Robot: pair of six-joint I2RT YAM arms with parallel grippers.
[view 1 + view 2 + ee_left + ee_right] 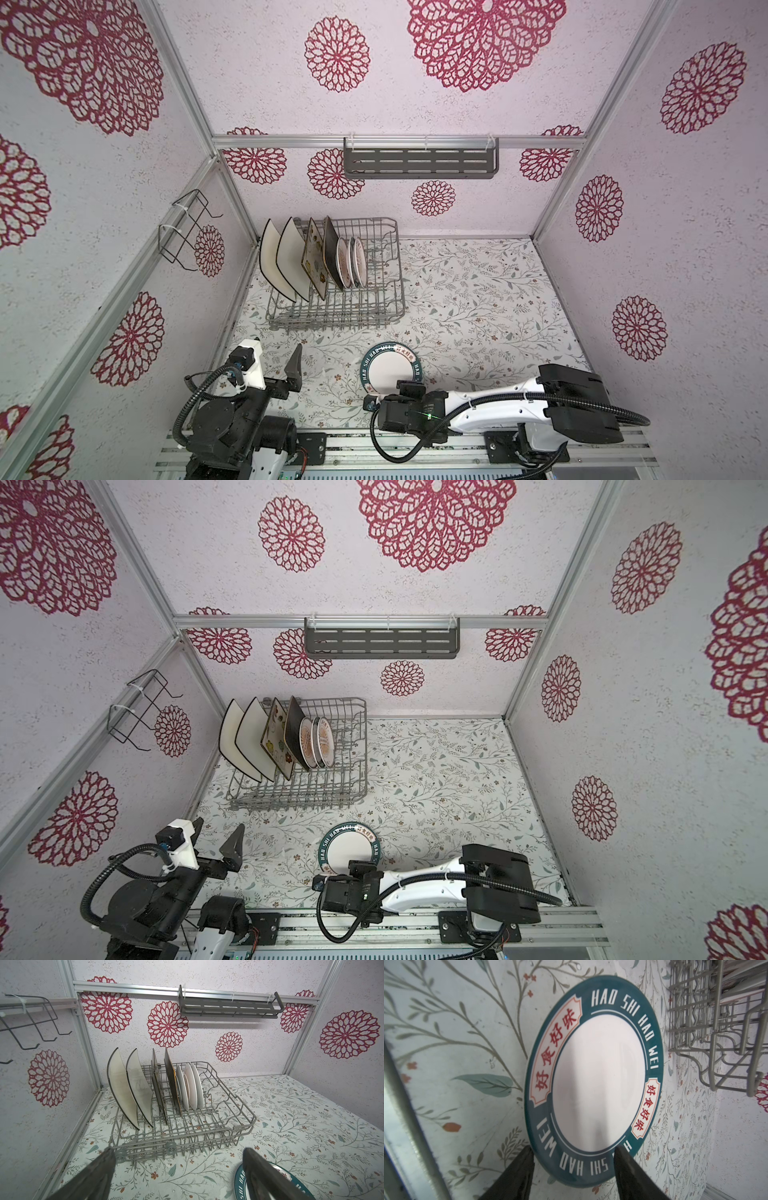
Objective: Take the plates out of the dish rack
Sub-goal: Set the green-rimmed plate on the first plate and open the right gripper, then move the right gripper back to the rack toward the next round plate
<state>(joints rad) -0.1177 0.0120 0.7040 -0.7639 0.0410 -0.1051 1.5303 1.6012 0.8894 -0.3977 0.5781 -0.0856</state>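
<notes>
The grey wire dish rack (374, 309) stands at the back left of the table. Upright in it are two white black-rimmed square plates (276, 262), a flowered one (313, 259), a dark brown one (331, 253) and three small round plates (311, 742) with orange centres. A round plate with a white centre and a teal lettered rim (388, 370) lies flat on the table in front of the rack. My right gripper (574, 1149) is open, its fingers spread either side of that plate's near rim without pinching it. My left gripper (216, 837) hangs open and empty near the rack's front left corner (116, 1147).
A dark grey slotted shelf (419, 162) hangs on the back wall. A thin black wire bracket (187, 232) hangs on the left wall. Patterned walls close the table on three sides. A metal rail (415, 449) with both arm bases runs along the front.
</notes>
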